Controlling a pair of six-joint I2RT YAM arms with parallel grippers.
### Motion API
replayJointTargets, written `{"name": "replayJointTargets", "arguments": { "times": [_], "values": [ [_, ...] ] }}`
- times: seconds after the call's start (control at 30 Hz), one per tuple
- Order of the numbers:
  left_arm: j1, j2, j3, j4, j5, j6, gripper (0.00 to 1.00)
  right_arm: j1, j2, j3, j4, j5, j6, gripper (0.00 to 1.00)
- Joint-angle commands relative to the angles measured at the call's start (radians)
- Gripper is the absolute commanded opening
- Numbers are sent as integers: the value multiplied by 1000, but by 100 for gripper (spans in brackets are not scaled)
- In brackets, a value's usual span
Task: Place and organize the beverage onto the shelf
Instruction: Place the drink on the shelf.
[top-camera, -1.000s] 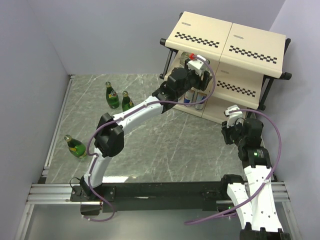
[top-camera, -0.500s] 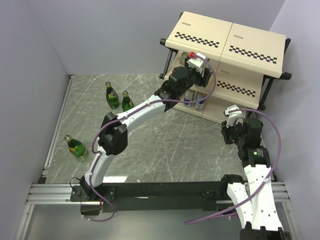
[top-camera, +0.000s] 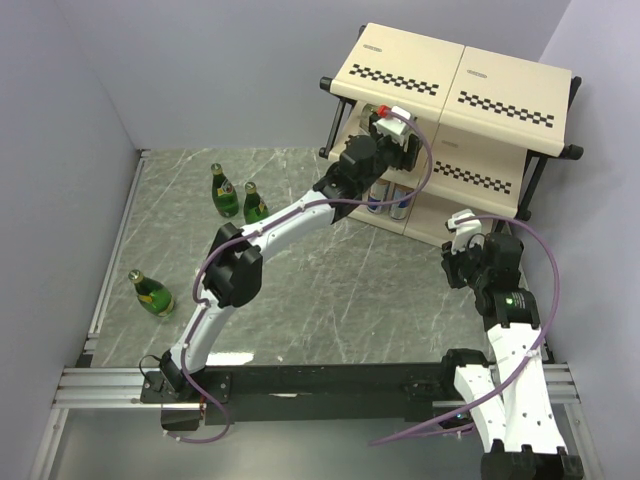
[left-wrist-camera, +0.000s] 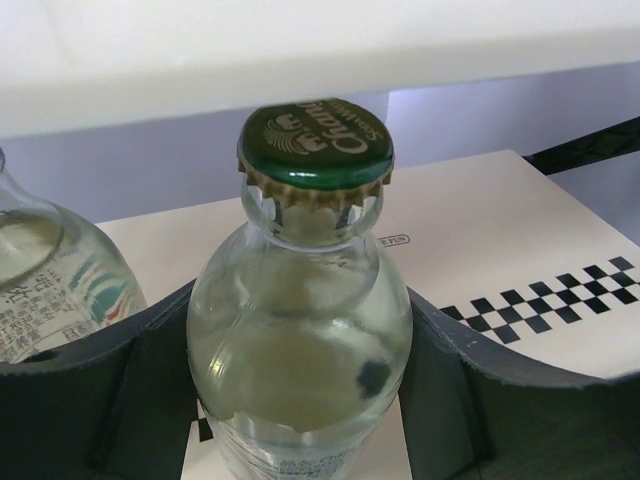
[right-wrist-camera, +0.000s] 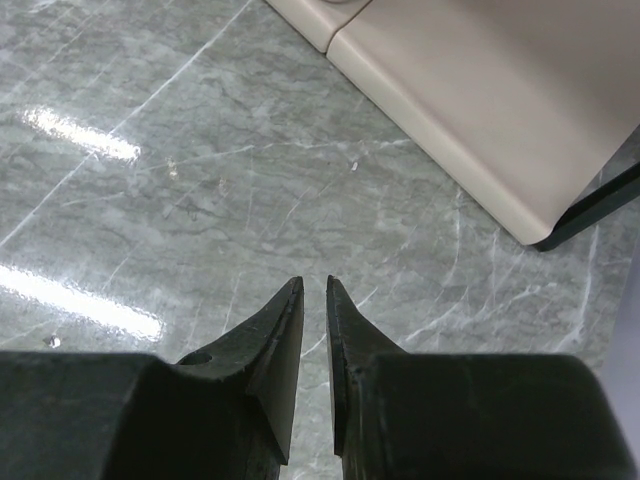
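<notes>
1. right gripper (right-wrist-camera: 313, 300), at 4 o'clock: fingers pressed together, empty, over the table (right-wrist-camera: 150, 150).
2. left gripper (left-wrist-camera: 298, 430): half-spread, clamped round a clear bottle (left-wrist-camera: 300, 320) at its shoulder.
3. glass probably heavy, slick and breakable; best held on the body below the neck.
4. the bottle is at 1 o'clock, under the shelf (top-camera: 400, 75) top board.

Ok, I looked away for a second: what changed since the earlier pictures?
The left tool, shut on the clear bottle with a green cap, eased slightly deeper into the cream checkered shelf as its arm stretched. Nothing grasped or released. The right tool stayed shut; the three green glass bottles stayed put.
</notes>
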Motion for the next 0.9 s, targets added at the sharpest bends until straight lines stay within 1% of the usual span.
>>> {"name": "replayJointTargets", "arguments": {
  "times": [0.0,0.37,0.43,0.47,0.5,0.57,0.6,0.67,0.7,0.77,0.83,0.87],
  "values": [
    [9,-29,95,196,-13,2,0,6,5,2,7,-3,-9,22],
    [16,3,121,184,1,-31,0,6,14,4,4,-4,-9,22],
    [15,11,128,178,-5,-34,2,6,13,4,4,-4,-10,22],
    [15,12,127,180,-9,-37,4,4,14,2,4,-4,-10,22],
    [15,12,125,183,-12,-41,9,4,14,2,4,-4,-10,22],
    [15,12,124,183,-18,-44,14,6,14,4,4,-4,-10,22],
    [15,12,124,183,-19,-42,21,7,14,4,4,-3,-10,22],
    [15,12,124,181,-22,-45,26,7,16,4,4,-3,-9,22],
    [15,12,124,180,-24,-45,33,6,16,4,4,-3,-10,22],
    [15,11,122,178,-27,-48,43,7,14,2,5,-3,-9,22],
    [15,8,115,181,-30,-47,48,7,14,4,5,-1,-10,22],
    [15,6,109,184,-33,-50,53,6,13,4,5,-1,-9,22]
  ]
}}
